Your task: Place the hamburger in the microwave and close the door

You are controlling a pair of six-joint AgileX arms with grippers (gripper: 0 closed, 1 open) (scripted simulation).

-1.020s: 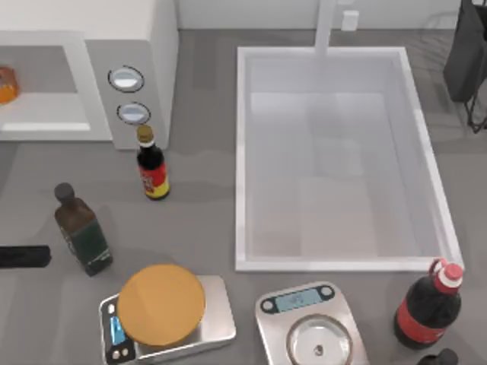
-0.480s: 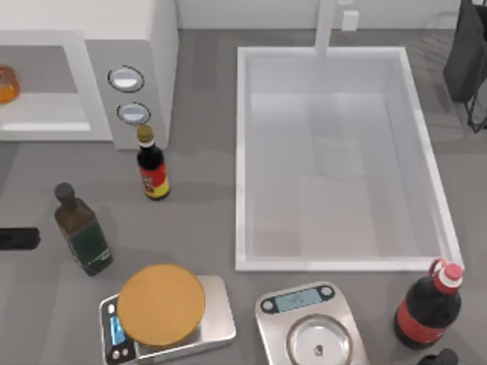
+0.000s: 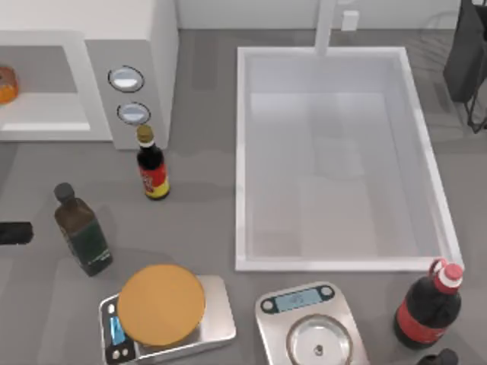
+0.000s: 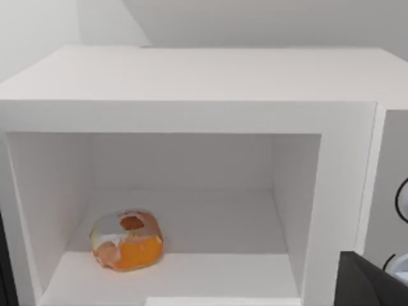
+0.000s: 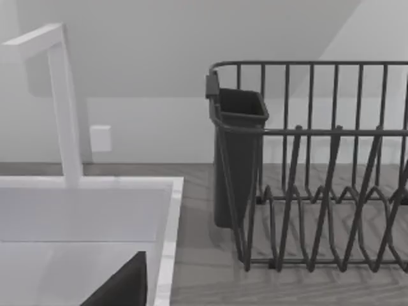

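Two arms are at the desk. The left gripper [image 3: 14, 233] is a dark stub at the desk's left edge, beside a dark green bottle [image 3: 82, 232]. Whether it is apart or together cannot be told.

The microwave [image 3: 122, 68] stands at the back left corner of the desk. Its cavity is open at the front. The hamburger [image 4: 126, 240] lies on the cavity floor, toward the left wall. It touches no wall, and no gripper is on it. In the top view it appears as an orange patch [image 3: 6, 84] at the left edge. Two round dials [image 3: 126, 78] sit one above the other on the grey front panel.

Directly in front of that panel stands a small dark sauce bottle [image 3: 152, 163] with a red and yellow label. A kitchen scale [image 3: 217, 323] near the front edge carries a flat orange disc [image 3: 161, 304]. Just to the right is a second scale [image 3: 304, 304] with a bare round steel platter.

A white sink basin [image 3: 243, 152] occupies the desk's middle, with its faucet [image 3: 326, 26] at the back edge. A cola bottle [image 3: 428, 308] with a red cap stands near the front right corner.

The right arm [image 3: 466, 61] is out of the top view. The state of the right gripper [image 5: 121, 288] cannot be told. The right wrist view shows a dark wire dish rack [image 5: 319, 172] with a cutlery holder [image 5: 237, 153] beside the sink.
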